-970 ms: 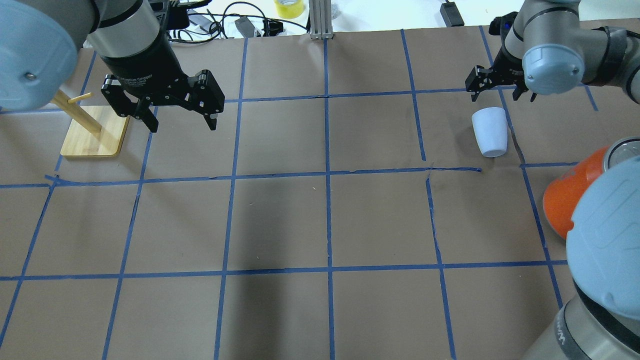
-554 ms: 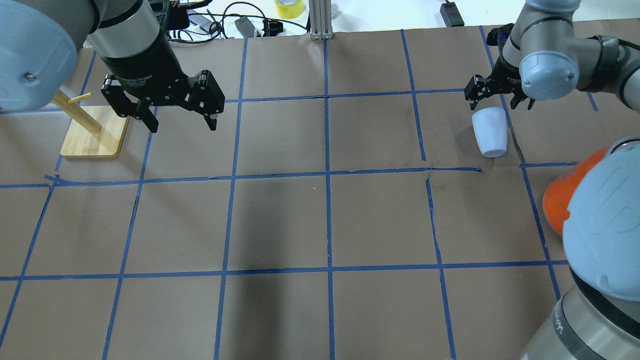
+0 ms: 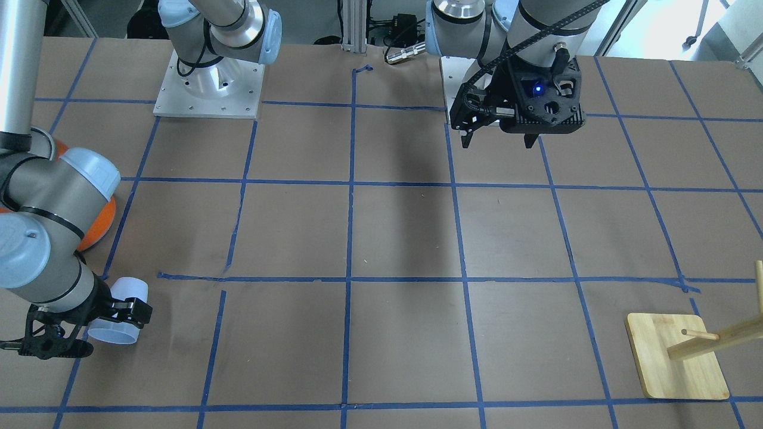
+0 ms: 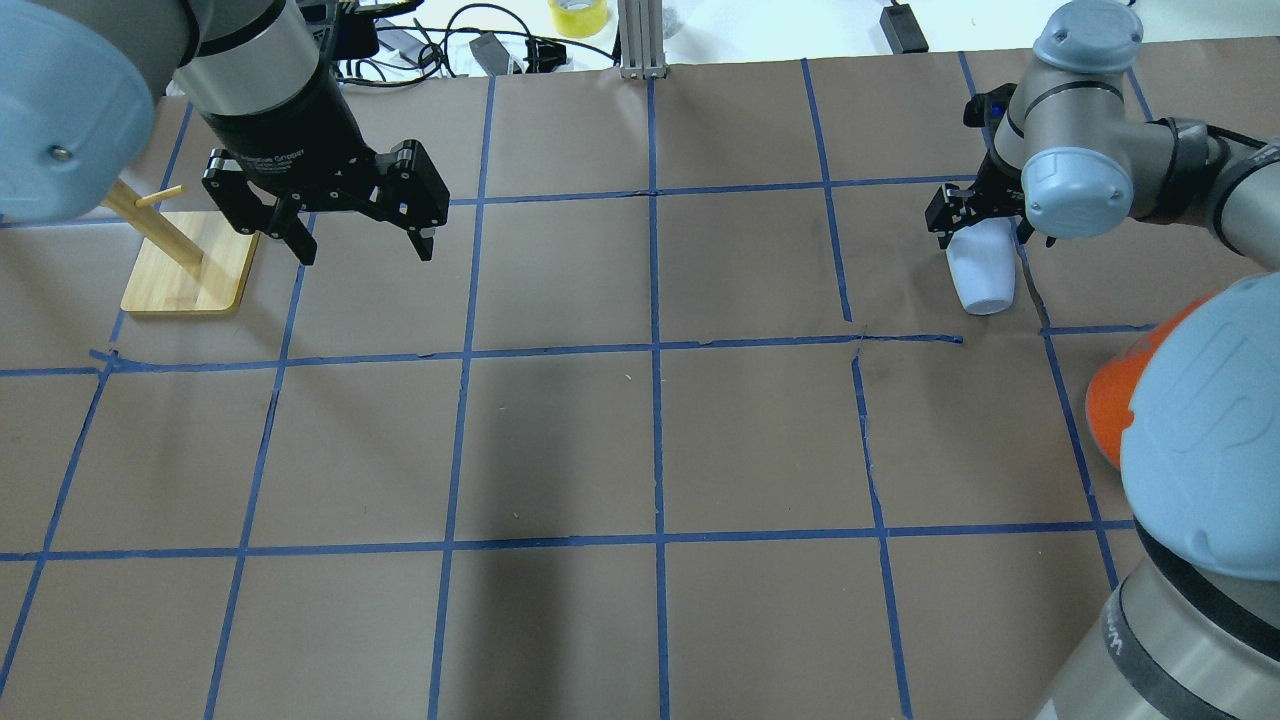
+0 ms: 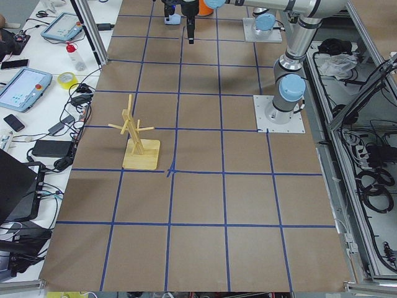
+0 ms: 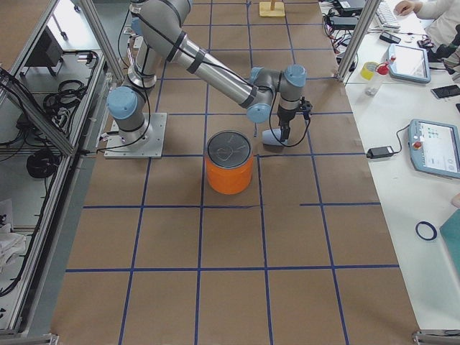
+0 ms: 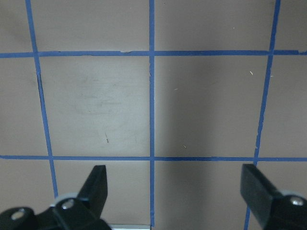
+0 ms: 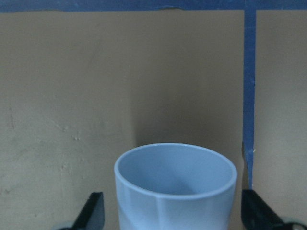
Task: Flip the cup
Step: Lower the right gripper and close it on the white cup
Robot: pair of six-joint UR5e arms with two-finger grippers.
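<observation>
The cup point(image 4: 983, 280) is a small pale blue-white tumbler. It appears to lie on its side at the table's far right, open mouth pointing away from me. It also shows in the front-facing view point(image 3: 122, 301), the right-side view point(image 6: 270, 136) and the right wrist view point(image 8: 175, 191). My right gripper point(image 4: 980, 228) is open and low over the cup's mouth end. Its fingers point(image 8: 93, 211) stand on either side of the cup with a small gap. My left gripper point(image 4: 365, 250) is open and empty, high over the far left, far from the cup.
A large orange can point(image 6: 230, 172) with a silver lid stands close to the cup on my side, partly hidden behind my right arm point(image 4: 1105, 410). A wooden peg stand point(image 4: 190, 265) is at the far left. Cables and tape lie beyond the far edge.
My right gripper has come down and toward me over the cup, from just beyond it to astride its mouth end. The cup and my left arm have not moved.
</observation>
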